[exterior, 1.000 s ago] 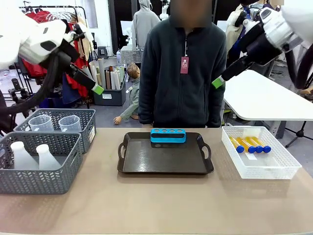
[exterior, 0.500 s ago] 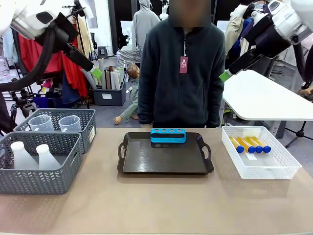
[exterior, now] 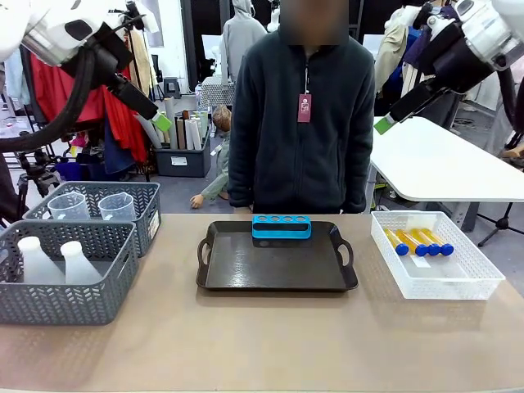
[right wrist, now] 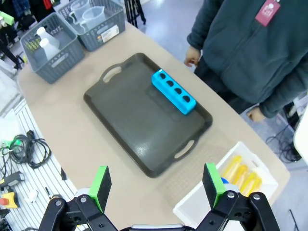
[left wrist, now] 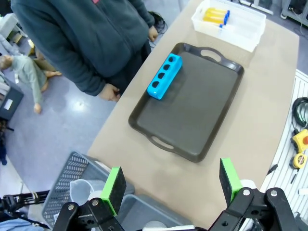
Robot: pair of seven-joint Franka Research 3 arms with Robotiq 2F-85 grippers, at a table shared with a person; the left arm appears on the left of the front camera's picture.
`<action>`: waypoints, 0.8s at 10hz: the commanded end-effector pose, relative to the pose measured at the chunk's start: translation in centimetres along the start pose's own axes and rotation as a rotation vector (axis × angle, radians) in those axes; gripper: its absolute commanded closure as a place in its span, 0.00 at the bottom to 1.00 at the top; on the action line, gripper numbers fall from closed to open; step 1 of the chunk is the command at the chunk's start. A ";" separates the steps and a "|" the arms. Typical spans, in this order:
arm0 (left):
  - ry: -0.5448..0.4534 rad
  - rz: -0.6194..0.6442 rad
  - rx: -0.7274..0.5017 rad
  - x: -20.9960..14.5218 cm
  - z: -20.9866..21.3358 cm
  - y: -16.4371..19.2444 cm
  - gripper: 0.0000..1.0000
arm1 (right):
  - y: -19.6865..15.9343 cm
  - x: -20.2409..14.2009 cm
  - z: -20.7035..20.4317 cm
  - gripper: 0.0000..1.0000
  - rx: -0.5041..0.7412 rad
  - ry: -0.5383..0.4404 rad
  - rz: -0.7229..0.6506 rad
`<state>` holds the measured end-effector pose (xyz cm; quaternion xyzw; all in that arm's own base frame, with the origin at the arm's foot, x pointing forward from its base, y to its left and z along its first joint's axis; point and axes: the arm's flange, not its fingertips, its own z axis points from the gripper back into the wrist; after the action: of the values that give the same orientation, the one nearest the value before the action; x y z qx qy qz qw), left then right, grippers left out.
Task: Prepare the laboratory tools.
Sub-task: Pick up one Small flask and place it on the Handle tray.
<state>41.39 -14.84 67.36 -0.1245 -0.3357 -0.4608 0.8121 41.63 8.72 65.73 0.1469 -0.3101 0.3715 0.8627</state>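
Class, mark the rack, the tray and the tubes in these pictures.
Rack (exterior: 282,228): front view, its blue front face.
Tray (exterior: 274,267): front view, its bare floor.
Tubes (exterior: 422,250): front view, one tube's blue cap.

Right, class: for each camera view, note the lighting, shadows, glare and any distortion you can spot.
Front view: soft, even light; the black tray casts only a faint shadow on the table; foreground sharp. Left wrist view: wide-angle, tray and table run diagonally; pale reflections on the floor. Right wrist view: likewise tilted, evenly lit, no hard shadows.
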 end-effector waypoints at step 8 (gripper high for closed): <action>-0.006 -0.004 0.006 0.1 0.4 0.0 0.00 | 0.0 -0.2 0.1 0.00 0.000 -0.001 -0.002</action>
<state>41.24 -14.94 67.50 -0.1239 -0.3370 -0.4620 0.8110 41.63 8.70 65.74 0.1471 -0.3102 0.3711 0.8628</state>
